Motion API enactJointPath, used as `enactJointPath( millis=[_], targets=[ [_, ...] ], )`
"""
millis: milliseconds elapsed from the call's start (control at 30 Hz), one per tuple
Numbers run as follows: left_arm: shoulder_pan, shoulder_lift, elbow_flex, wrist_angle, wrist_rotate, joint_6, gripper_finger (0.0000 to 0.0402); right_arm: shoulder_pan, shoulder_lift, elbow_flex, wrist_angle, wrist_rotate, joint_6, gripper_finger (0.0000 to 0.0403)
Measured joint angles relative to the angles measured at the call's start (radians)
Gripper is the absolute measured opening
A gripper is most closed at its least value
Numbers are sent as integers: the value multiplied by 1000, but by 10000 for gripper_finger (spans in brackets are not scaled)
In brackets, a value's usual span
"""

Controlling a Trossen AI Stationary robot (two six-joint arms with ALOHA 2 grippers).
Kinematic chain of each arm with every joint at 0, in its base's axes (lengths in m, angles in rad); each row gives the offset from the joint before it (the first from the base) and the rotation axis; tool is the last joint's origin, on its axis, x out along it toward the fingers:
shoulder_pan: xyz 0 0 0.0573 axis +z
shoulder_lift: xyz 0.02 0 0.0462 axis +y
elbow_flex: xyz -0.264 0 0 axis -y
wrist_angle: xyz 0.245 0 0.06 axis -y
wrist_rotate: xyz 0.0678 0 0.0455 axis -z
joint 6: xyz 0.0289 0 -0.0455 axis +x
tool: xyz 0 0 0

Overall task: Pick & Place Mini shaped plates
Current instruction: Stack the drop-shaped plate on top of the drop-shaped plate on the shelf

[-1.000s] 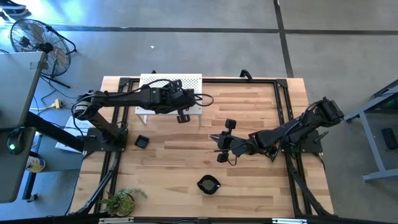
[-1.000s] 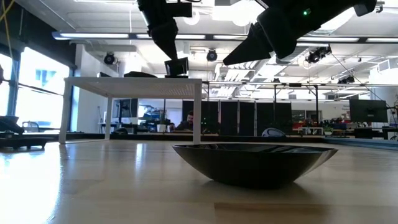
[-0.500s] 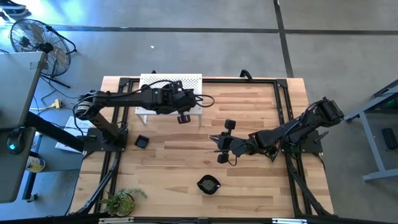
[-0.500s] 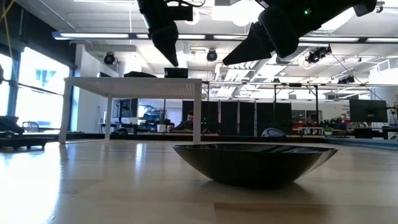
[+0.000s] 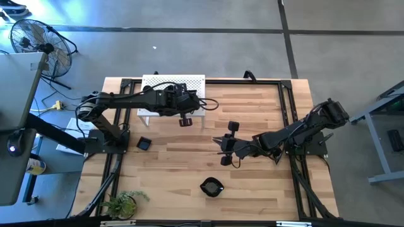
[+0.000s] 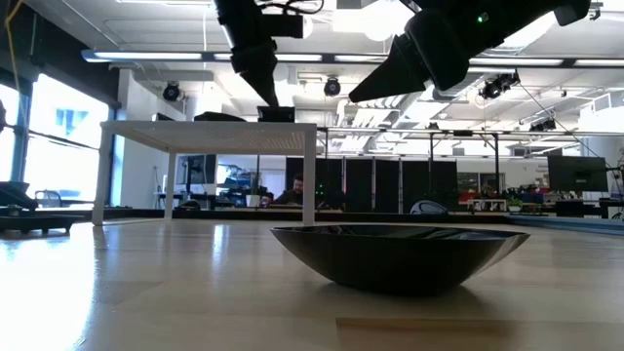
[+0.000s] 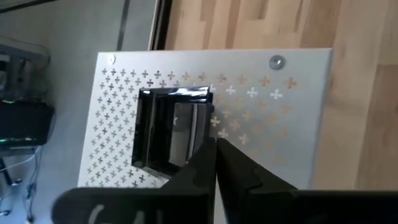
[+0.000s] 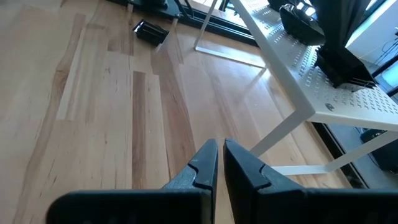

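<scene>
My left gripper is over the white perforated board, shut on a square glossy black dish. In the low view that dish lies level at the board's top, near its right end. My right gripper hangs shut and empty above the middle of the table. A wavy round black dish rests on its underside near the table's near edge. A square dish lies on the table at the left. Another dish sits on the board. My left gripper pinches the square dish by its rim, on one side, between the two fingers. The fingers come from above, pointing down. The dish sits level at the height of the board's top; whether its underside touches the board, I cannot tell.
The board stands on thin white legs at the table's far left. A small potted plant sits at the near left corner. Bare wood lies between the board and the right arm. A person shows far off in the room.
My left gripper has moved down toward the board, still shut on the square dish. The dish hung tilted above the board's top a second ago; now it is level at the board's top.
</scene>
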State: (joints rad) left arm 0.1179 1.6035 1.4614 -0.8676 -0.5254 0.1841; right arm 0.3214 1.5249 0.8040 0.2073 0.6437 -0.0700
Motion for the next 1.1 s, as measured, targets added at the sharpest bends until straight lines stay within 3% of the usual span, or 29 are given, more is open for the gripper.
enactJointPath(
  millis=[433, 633, 833, 1100],
  targets=[
    [0, -9, 0, -25, -56, 21, 1, 0, 0, 0, 0, -4, -1, 16],
    [0, -21, 0, -35, -37, -8, 2, 0, 0, 0, 0, -4, -1, 16],
    [-15, -19, 0, -83, -72, 4, 31, 0, 0, 0, 0, -5, 0, 16],
    [-16, -19, 92, -160, 80, -9, 89, 0, 0, 0, 0, -7, 0, 16]
  ],
)
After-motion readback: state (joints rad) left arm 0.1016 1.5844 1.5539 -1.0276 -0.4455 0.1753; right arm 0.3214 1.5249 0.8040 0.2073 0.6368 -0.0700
